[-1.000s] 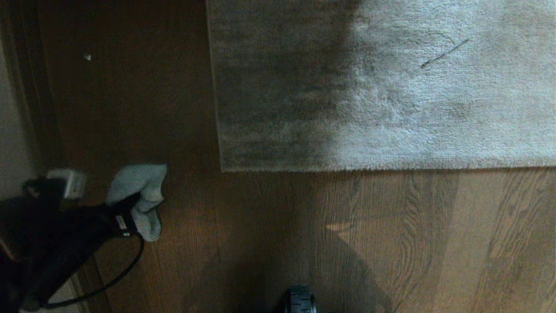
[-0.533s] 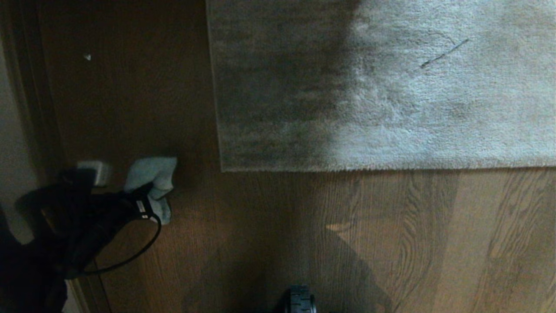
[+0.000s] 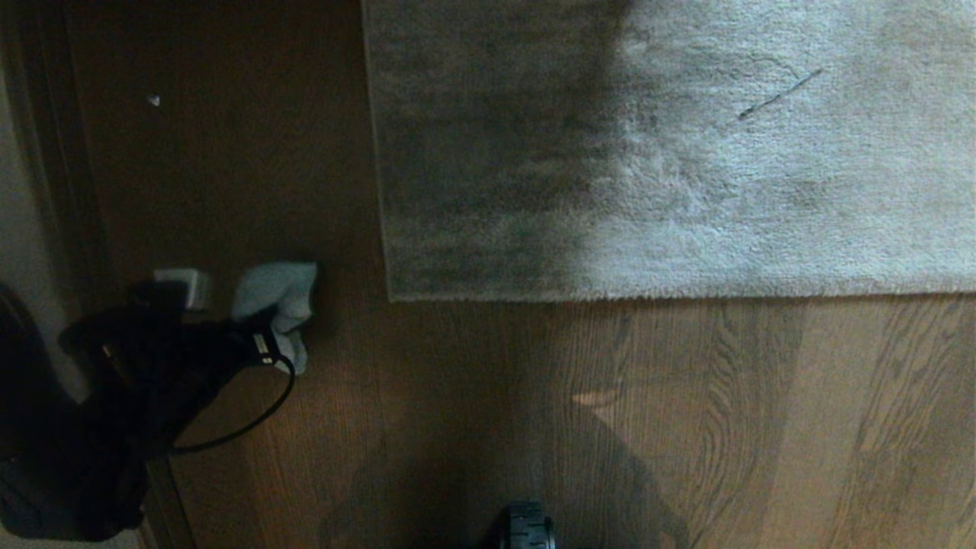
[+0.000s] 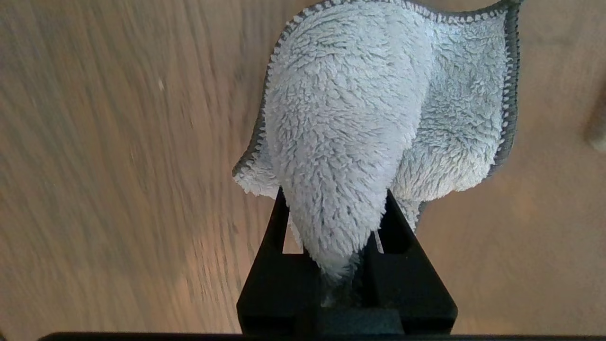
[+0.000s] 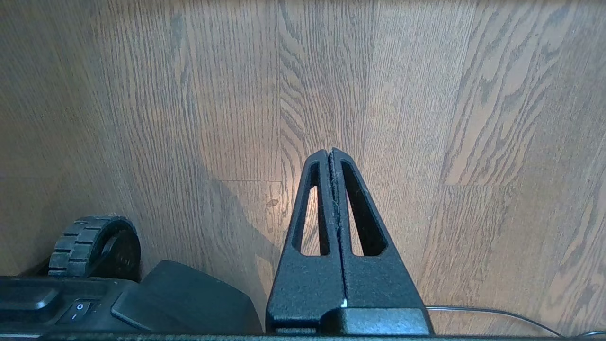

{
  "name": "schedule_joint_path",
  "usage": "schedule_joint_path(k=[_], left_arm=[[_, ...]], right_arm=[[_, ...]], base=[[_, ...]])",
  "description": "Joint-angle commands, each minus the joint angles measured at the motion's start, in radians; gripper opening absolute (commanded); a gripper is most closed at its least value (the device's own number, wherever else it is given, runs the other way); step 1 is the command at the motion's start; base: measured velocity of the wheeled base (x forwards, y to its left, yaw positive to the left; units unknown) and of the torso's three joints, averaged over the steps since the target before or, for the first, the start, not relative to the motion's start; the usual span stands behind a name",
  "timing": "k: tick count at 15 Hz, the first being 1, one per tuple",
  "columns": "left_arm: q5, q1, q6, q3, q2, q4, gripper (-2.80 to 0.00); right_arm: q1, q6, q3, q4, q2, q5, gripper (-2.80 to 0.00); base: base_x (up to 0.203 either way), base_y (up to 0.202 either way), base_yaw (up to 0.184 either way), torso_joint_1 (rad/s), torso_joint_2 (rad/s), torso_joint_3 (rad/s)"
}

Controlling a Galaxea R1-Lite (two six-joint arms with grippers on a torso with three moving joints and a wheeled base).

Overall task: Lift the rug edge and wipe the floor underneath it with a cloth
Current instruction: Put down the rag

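The grey-beige rug point(image 3: 686, 152) lies flat, and its rug edge point(image 3: 648, 294) runs across the head view to a square corner point(image 3: 391, 296). Brown plank floor point(image 3: 457, 412) shows in front of it and to its left. My left gripper point(image 3: 263, 339) is left of that corner and apart from it. It is shut on the cloth point(image 3: 278, 293), a fluffy pale rag. In the left wrist view the cloth point(image 4: 350, 109) bulges out past the gripper point(image 4: 336, 192) over the floor point(image 4: 118, 166). My right gripper point(image 5: 330, 151) is shut and empty above bare floor point(image 5: 450, 118).
A dark baseboard and pale wall point(image 3: 30, 191) run down the far left beside the left arm. A base wheel point(image 3: 526, 528) sits at the bottom centre and shows in the right wrist view point(image 5: 92, 246). A small white speck point(image 3: 153, 100) lies on the floor.
The left arm has carried the cloth forward and to the right, closer to the rug corner. The rug and the right gripper have not moved.
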Motion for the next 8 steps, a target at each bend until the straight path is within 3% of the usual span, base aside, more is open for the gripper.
schedule_joint_path(k=[1, 5, 6, 8], left_arm=[[0.003, 0.024, 0.024, -0.055, 0.036, -0.049, -2.8], [0.003, 0.045, 0.037, -0.089, 0.047, -0.049, -2.8], [0.003, 0.049, 0.039, -0.089, 0.049, -0.049, 0.0], [0.003, 0.052, 0.039, -0.089, 0.05, -0.049, 0.0]], right_arm=[[0.0, 0.0, 0.0, 0.0, 0.001, 0.0, -2.8], [0.0, 0.0, 0.0, 0.0, 0.001, 0.0, -2.8], [0.0, 0.0, 0.0, -0.001, 0.001, 0.0, -2.8], [0.0, 0.0, 0.0, 0.0, 0.001, 0.0, -2.8]], base=[[0.0, 0.0, 0.0, 0.0, 0.0, 0.0], [0.0, 0.0, 0.0, 0.0, 0.0, 0.0], [0.0, 0.0, 0.0, 0.0, 0.0, 0.0], [0.0, 0.0, 0.0, 0.0, 0.0, 0.0]])
